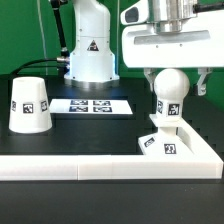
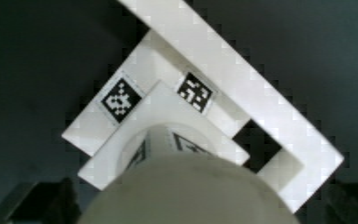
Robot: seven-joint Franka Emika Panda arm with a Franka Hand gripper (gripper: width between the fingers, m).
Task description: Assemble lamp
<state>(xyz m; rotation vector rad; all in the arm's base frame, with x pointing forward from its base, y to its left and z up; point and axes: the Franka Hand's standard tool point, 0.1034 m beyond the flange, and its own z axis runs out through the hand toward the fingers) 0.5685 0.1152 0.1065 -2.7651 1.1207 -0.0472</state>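
Lamp assembly stands at the bulb stage, and your pincer (image 1: 173, 82) sits at the right of the exterior frame with its two fingers spread wide on either side of the round bulb (image 1: 170, 88); a gap shows between each finger and the bulb, so I judge that it grips nothing. The bulb stands upright on its short stem in the square base (image 1: 172, 143), which lies at lower right, tucked into the corner of the white L-shaped border wall (image 1: 70, 164). The shade (image 1: 30, 105) rests mouth down at the left of the frame, well apart from the base, with the marker board (image 1: 90, 104) lying flat between them further back. To finish this step well, close both fingers on the bulb and turn it to screw it in, so that a brush does not tip or unseat the stem; only then travel toward the shade. Whether the stem is fully seated cannot be told from either view. The exterior view gives you the finger spacing and the shade's position, which the wrist view lacks. The wrist view, looking down past the bulb (image 2: 176, 180) in its lower centre, shows the base (image 2: 158, 90) set against the wall (image 2: 247, 75), a fit the exterior view shows only edge-on.
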